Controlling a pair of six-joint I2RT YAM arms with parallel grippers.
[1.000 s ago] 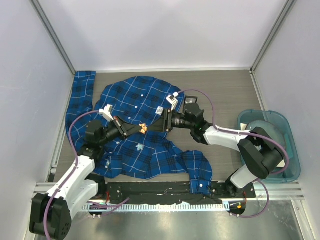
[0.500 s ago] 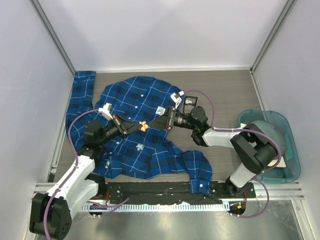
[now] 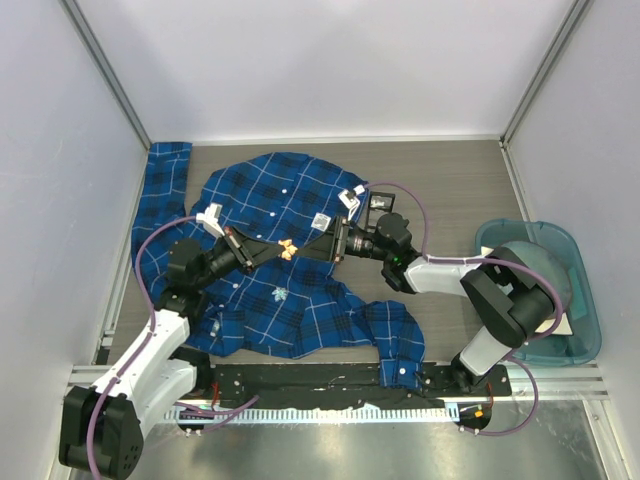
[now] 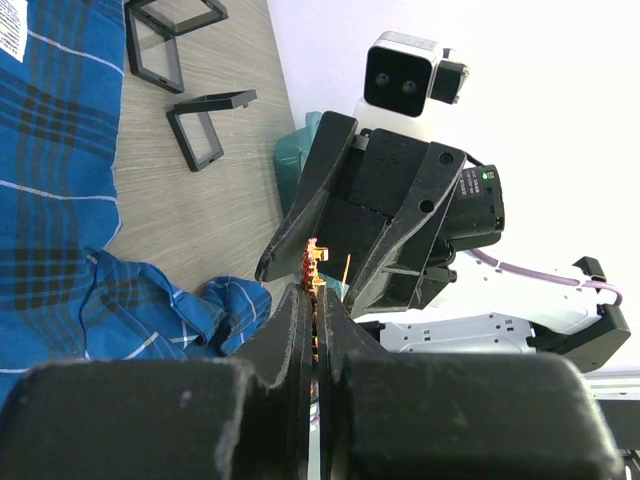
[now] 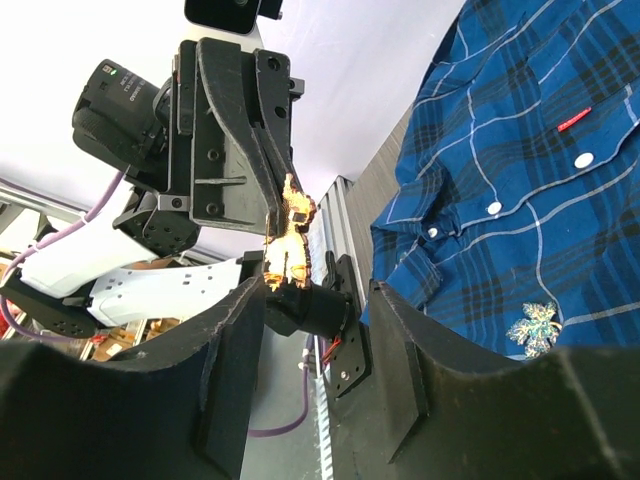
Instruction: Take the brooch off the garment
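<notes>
my left tool (image 4: 312, 296) pinches the brooch (image 4: 314, 262) over the garment (image 3: 265, 195); my right tool (image 5: 320, 292) gapes open, facing it.

My table (image 3: 450, 190) of grey wood grain carries the rumpled plaid shirt (image 3: 260, 190) — plus two black frames (image 4: 205, 125) and a teal bin (image 3: 590, 335).

Room over the garment (image 3: 270, 190) at its middle is blocked by the left gripper (image 3: 275, 254) and right gripper (image 3: 305, 248), met tip to tip at the brooch (image 3: 287, 249), while bare table (image 3: 460, 180) is left free at 1 o'clock, bounded by black frames (image 3: 381, 203) and, at 3 o'clock, a teal bin (image 3: 590, 300).
</notes>
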